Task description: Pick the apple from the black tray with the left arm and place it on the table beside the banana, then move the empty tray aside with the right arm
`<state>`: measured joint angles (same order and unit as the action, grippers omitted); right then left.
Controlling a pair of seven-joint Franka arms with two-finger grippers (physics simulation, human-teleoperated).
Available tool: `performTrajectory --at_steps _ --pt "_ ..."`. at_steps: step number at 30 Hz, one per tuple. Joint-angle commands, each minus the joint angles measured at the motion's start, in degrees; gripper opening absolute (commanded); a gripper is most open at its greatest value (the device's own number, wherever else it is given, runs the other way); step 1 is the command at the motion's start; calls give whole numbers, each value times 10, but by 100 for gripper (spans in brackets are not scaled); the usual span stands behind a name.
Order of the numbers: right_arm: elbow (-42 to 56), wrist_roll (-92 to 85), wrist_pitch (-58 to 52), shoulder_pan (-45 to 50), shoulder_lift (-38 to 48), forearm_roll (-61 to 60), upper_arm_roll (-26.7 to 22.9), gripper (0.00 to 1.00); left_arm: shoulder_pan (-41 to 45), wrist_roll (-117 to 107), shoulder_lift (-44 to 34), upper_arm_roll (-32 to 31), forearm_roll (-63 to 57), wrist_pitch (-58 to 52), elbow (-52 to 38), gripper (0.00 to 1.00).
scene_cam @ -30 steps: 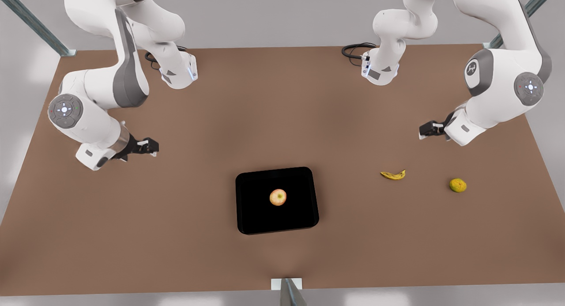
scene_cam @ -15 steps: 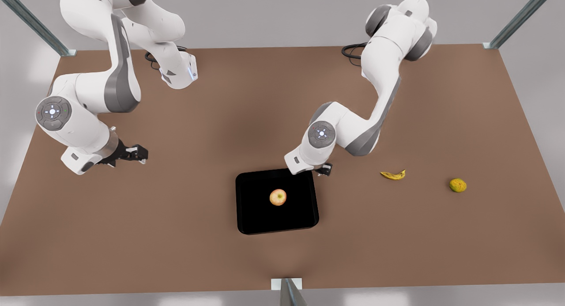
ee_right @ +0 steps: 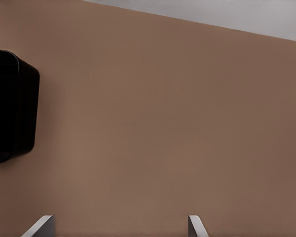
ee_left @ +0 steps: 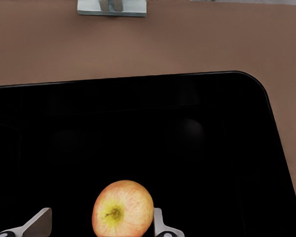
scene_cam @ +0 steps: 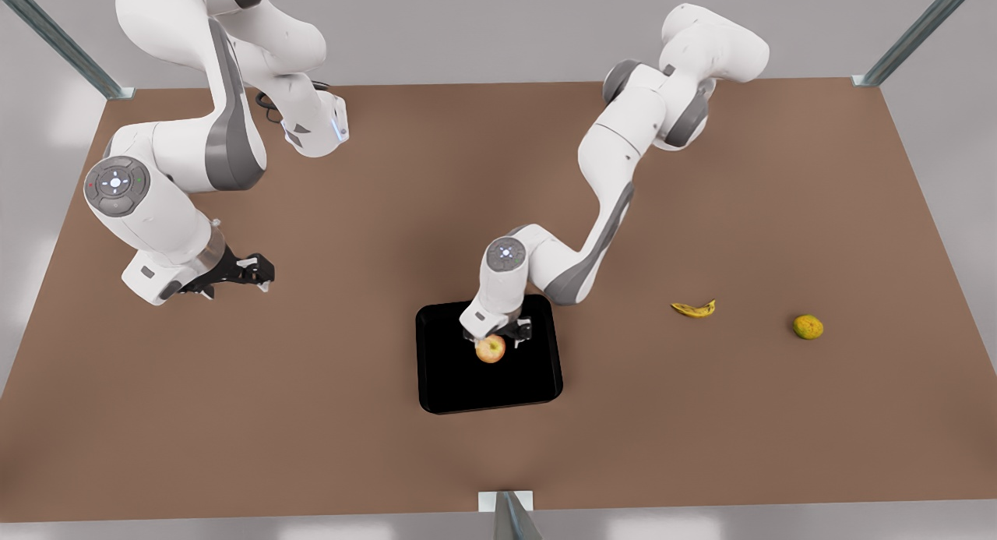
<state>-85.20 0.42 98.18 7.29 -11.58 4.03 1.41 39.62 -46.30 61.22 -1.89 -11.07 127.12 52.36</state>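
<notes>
The apple [ee_left: 122, 209] sat in the black tray [ee_left: 227, 148], between the left gripper's [ee_left: 101, 228] spread fingertips [ee_left: 38, 222]; brown table [ee_left: 187, 44] lay beyond.

The left arm, a white jointed limb with grey elbow panels, reaches from its base at the far side of the table, on the front view's right, in a long bend down toward the middle. Its wrist points steeply down, and the left gripper [scene_cam: 498, 338], black with pale two-finger tips, hangs low with its fingers spread; in the left wrist view the two fingertips [ee_left: 159, 224] stand apart, one on each side. The right arm, also white and grey, waits folded on the front view's left, forearm low and wrist angled toward the table's middle. The right gripper [scene_cam: 260, 273] hovers above the surface, its fingers [ee_right: 195, 226] held wide apart.
</notes>
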Motion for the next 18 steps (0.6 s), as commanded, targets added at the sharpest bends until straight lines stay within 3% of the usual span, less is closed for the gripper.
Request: performTrajectory --at_steps 1,18 --pt "0 5 2 0 1 0 0 100 7 -222 6 3 -11 39 0 100" --pt "0 5 2 0 0 -1 0 100 19 -215 62 14 -25 76 5 100"
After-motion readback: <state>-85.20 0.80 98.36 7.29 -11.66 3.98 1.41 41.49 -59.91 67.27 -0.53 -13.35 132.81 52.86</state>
